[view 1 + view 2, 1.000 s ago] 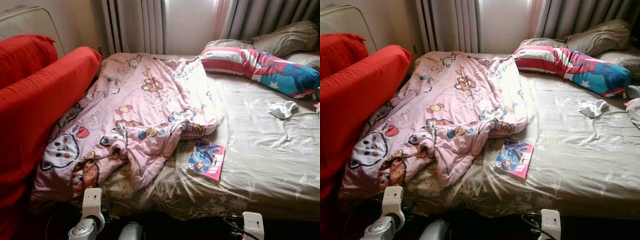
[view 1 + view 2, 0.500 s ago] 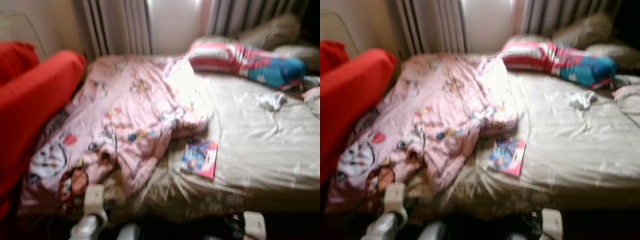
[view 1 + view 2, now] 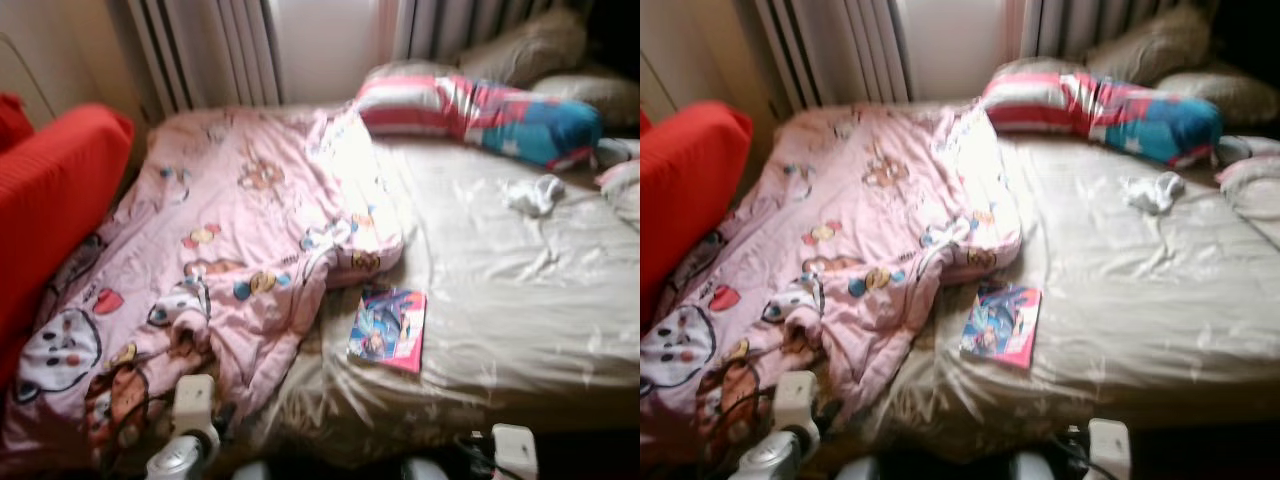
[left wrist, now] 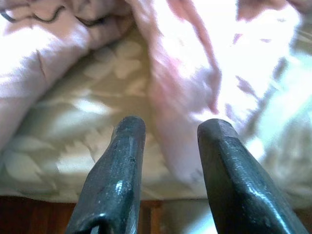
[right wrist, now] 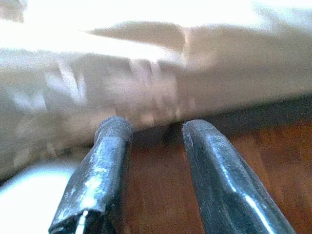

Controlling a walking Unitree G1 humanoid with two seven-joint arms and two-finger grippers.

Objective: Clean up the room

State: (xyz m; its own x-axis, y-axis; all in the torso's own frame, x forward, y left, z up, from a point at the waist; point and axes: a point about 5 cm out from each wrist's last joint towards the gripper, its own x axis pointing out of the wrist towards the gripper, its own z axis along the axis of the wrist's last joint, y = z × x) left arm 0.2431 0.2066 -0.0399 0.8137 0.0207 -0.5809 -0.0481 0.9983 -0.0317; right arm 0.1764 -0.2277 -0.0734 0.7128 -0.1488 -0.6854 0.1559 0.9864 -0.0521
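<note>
The robot stands at the foot of the bed [image 3: 520,330], and the things to tidy lie on it. The pink blanket [image 3: 240,260] with cartoon prints is crumpled over the left half of the bed and hangs over the near edge; I judge it soft, light for its size and floppy, so it is best pinched at a thick fold or a corner near that edge, where the cloth bunches. The book [image 3: 388,328], thin with a colourful cover, lies flat on the beige sheet just beside the blanket's lower fold; it is probably stiff and a little slippery, so a hold on its free edge seems best. A small white cloth [image 3: 532,193] lies crumpled further back on the right, near the striped pillow [image 3: 480,108]; it looks very light. No box, basket or other container is seen. The left gripper [image 4: 165,146] hangs spread and holds nothing, just before the hanging blanket edge. The right gripper [image 5: 151,146] is also spread and empty, low before the mattress side, above the wooden floor [image 5: 161,195].
</note>
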